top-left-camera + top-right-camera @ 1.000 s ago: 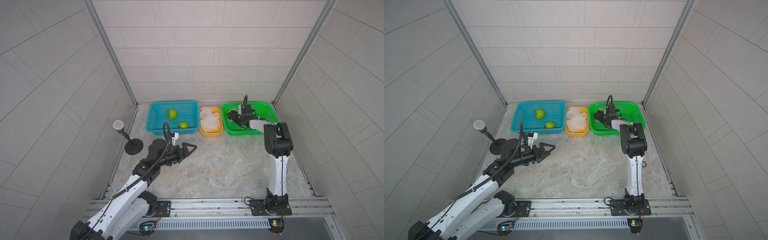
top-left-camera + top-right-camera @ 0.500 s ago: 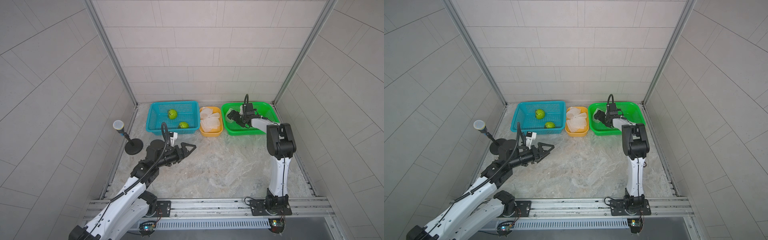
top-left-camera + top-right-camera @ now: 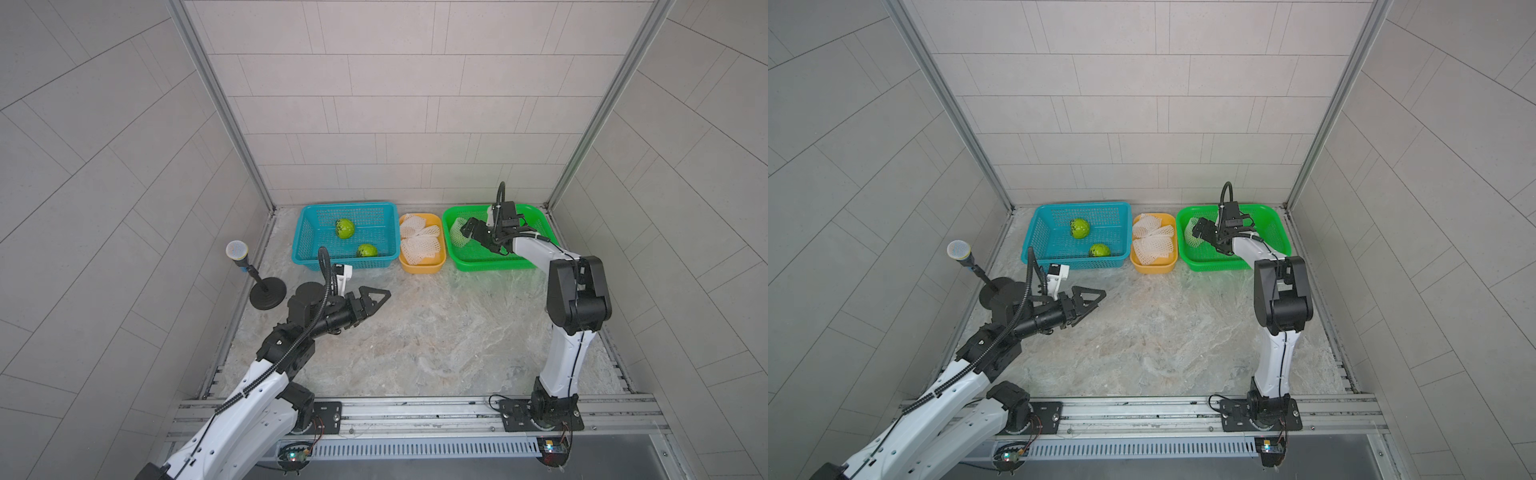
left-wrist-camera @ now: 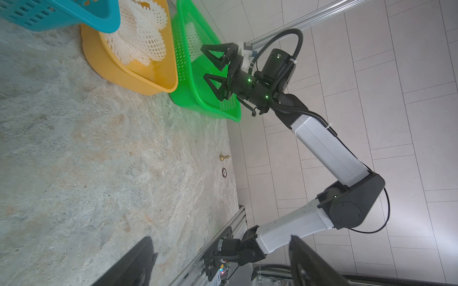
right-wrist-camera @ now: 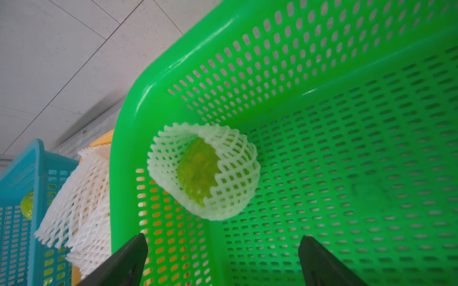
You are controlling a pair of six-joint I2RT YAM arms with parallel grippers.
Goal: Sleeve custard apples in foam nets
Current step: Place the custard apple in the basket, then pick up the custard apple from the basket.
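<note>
Two bare custard apples (image 3: 345,228) (image 3: 367,250) lie in the blue basket (image 3: 305,245). Several white foam nets (image 3: 419,239) are piled in the yellow tub (image 3: 422,268). A third custard apple (image 5: 198,170) sits inside a foam net (image 5: 238,178) at the left side of the green basket (image 5: 347,148). My right gripper (image 5: 223,239) hovers just short of it, open and holding nothing. My left gripper (image 3: 376,297) is open and empty above the table in front of the blue basket. In the left wrist view its fingers (image 4: 146,250) frame the right arm.
A black stand with a round head (image 3: 266,286) is at the table's left edge. A small gold piece (image 4: 224,156) and a ring (image 4: 224,172) lie near the right wall. The metal rail (image 3: 415,411) runs along the front.
The right gripper's jaws have spread wider beside the netted fruit in the green basket. The left arm has shifted only slightly.
</note>
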